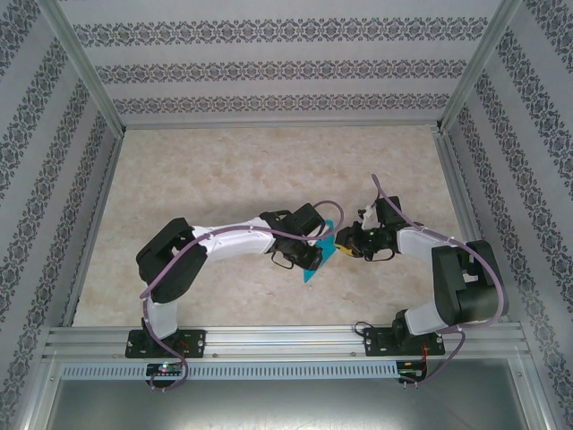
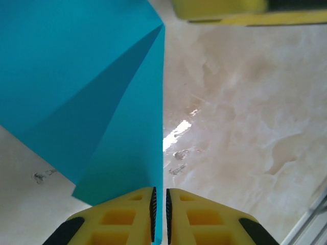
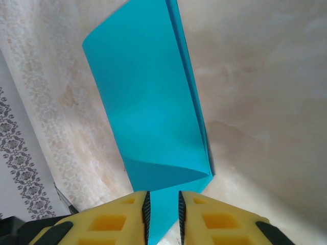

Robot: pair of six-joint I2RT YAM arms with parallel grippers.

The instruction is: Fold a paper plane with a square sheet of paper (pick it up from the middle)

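The square sheet of paper (image 1: 315, 267) is turquoise, folded with a diagonal crease, and lies on the table between the two arms. In the left wrist view its straight edge (image 2: 92, 76) runs down into my left gripper (image 2: 159, 190), whose pads are closing on it. In the right wrist view a pointed corner of the paper (image 3: 148, 102) lies broadside in the gap of my right gripper (image 3: 164, 193), whose jaws stand slightly apart. From above, the left gripper (image 1: 313, 248) and right gripper (image 1: 344, 248) almost meet at the table's middle. No finished paper plane shows.
The beige marbled tabletop (image 1: 233, 170) stretches behind and to both sides of the arms. Patterned walls (image 1: 269, 67) enclose it on three sides. An aluminium rail (image 1: 286, 336) carrying the arm bases runs along the near edge.
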